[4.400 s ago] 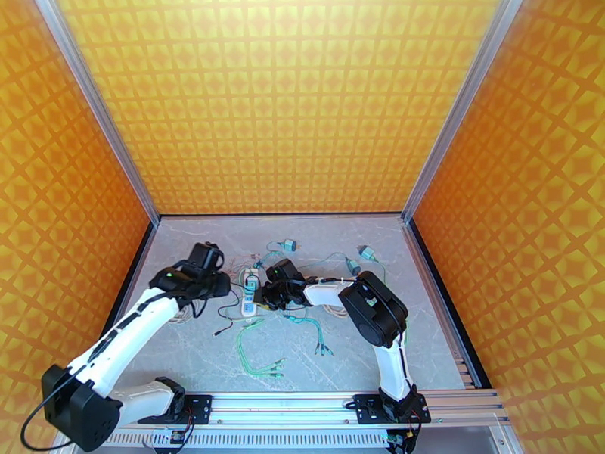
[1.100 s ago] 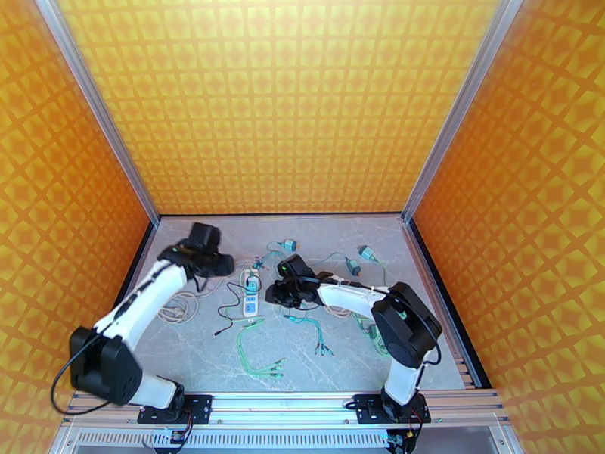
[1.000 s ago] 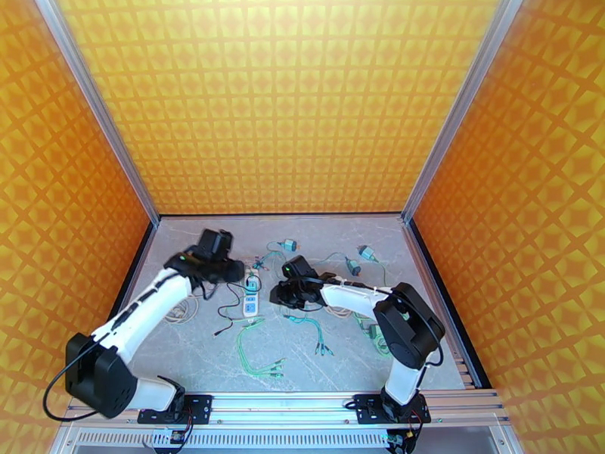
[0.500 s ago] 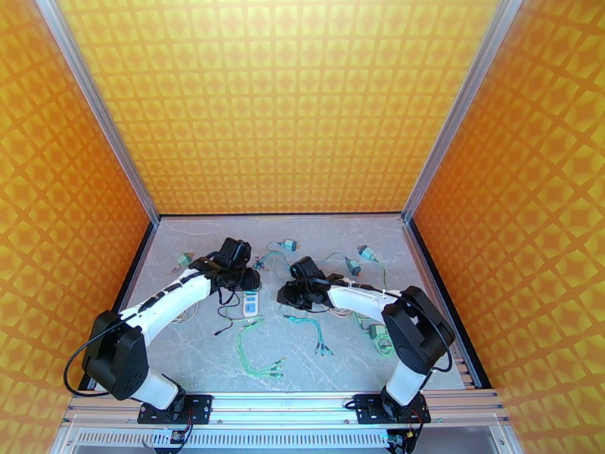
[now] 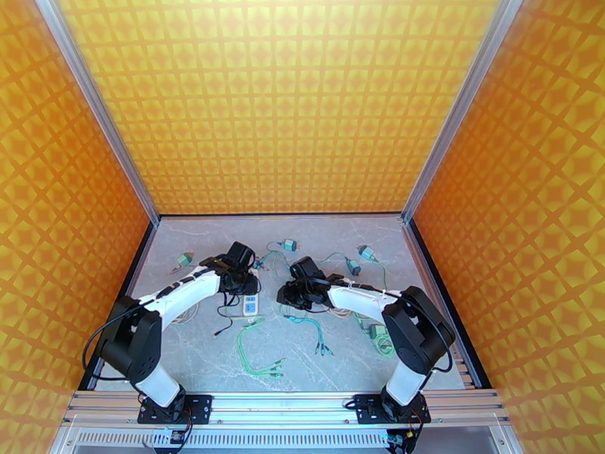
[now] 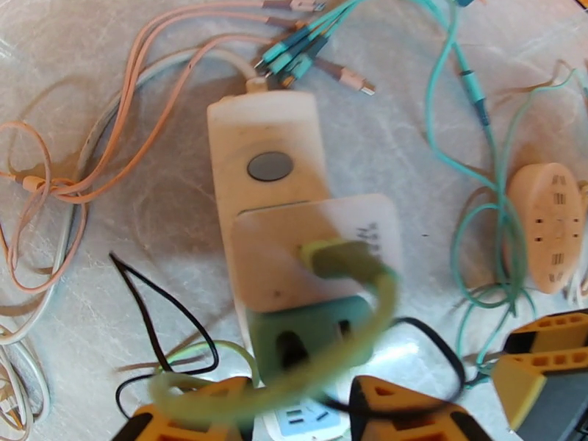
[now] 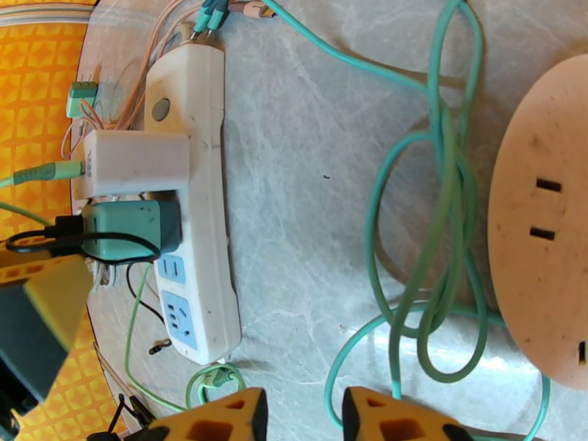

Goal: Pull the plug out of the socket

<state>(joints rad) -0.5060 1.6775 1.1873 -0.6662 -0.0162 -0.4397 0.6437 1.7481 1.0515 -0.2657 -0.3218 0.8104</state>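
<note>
Reading my left gripper: fingers partly apart, power strip seen between them, teal plug just ahead.
Right gripper: narrow gap, nothing held, beside teal cable.

Top overhead from behind; wrists close, sharing power strip.

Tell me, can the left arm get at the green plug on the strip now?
Probably yes. The left tool hangs open right beside the green plug; only loose cables cross it, nothing solid.

Power strip runs off the bottom edge.
</note>
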